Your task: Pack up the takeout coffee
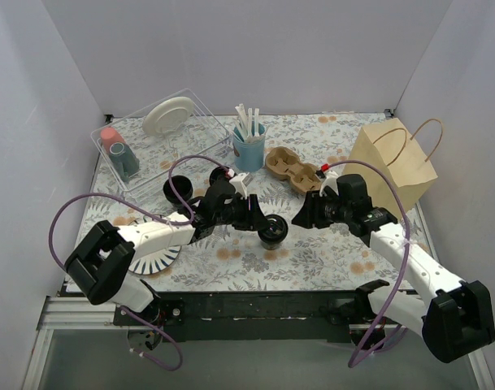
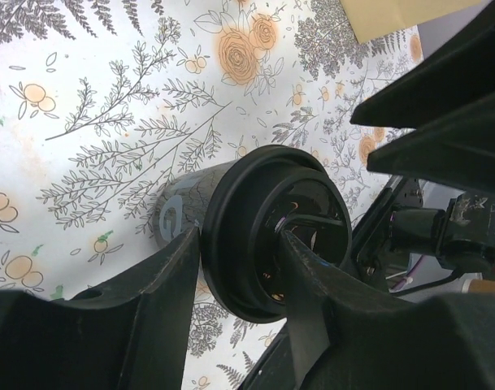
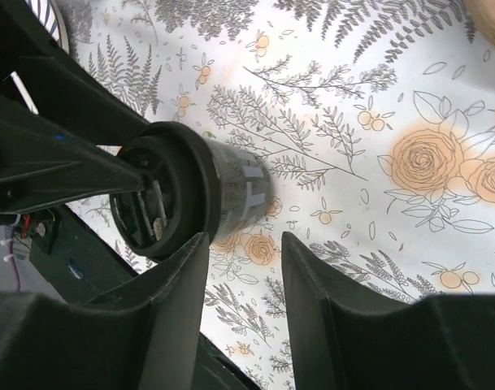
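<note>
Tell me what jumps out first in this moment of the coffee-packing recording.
At mid-table stands the takeout coffee, a small black lidded cup, upright on the floral cloth. The left tool has its fingers at the lid, and the right tool hangs open just beside the cup. The brown paper bag stands apart at the far right.
</note>
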Action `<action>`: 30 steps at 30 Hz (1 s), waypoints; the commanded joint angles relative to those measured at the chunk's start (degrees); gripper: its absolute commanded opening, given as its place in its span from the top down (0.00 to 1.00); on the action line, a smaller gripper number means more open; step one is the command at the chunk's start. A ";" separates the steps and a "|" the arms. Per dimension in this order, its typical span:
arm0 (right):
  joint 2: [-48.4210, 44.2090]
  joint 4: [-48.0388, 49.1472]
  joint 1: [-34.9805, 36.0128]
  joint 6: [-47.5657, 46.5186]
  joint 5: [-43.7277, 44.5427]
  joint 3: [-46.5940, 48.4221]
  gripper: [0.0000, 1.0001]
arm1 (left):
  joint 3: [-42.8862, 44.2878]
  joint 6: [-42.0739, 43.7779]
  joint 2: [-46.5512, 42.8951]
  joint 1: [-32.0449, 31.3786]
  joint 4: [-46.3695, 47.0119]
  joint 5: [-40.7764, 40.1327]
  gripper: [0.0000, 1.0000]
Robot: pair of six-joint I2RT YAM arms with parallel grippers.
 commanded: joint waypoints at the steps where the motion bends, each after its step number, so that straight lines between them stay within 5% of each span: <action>1: 3.23 -0.13 -2.32 -5.15 -5.79 3.15 0.53 | -0.71 6.73 3.04 1.91 -7.49 0.88 0.59; 11: 5.35 3.29 -2.32 -2.78 -12.48 1.92 0.59 | 1.05 7.70 5.24 2.44 -8.55 2.20 0.58; 30: 7.99 7.42 0.13 2.49 -8.79 -1.33 0.61 | 0.35 6.21 6.74 2.44 -7.14 1.94 0.58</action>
